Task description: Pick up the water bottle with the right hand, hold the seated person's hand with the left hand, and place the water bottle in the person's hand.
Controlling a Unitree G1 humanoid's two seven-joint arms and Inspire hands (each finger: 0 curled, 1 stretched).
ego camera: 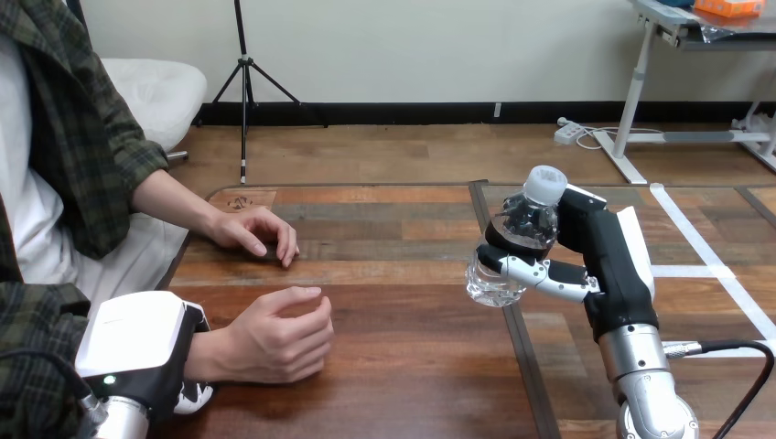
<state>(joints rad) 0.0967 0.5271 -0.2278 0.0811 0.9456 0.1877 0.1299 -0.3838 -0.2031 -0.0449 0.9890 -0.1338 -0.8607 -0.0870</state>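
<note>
- We see the right hand (599, 251) in the right half of the frame, at mid height, with its silver forearm (645, 384) rising from the bottom edge.
- Its fingers (542, 273) are wrapped round the water bottle (520, 233), clamping it against the black palm.
- The water bottle is clear with a white cap (546, 183). It leans, the cap towards the upper right and the base towards the lower left.
- The bottle sits over the dark seam (512, 338) that runs down the wooden table (412, 357). We cannot tell whether its base touches the wood.
- The left hand (146, 343) is in the lower left corner, its white shell facing up.
- It lies over the person's wrist (209, 355), and a fingertip (195, 396) shows below the wrist, so we read it as closed round that wrist.
- The person's hand at the lower left (274, 340) reaches towards the centre of the frame from that grasp, its fingers loosely curled and holding nothing.
- The person's other hand (258, 230) rests palm down on the table in the upper left, apart from both robot hands.
- The bottle is well apart from the person's hand at the lower left, with bare table between them.
</note>
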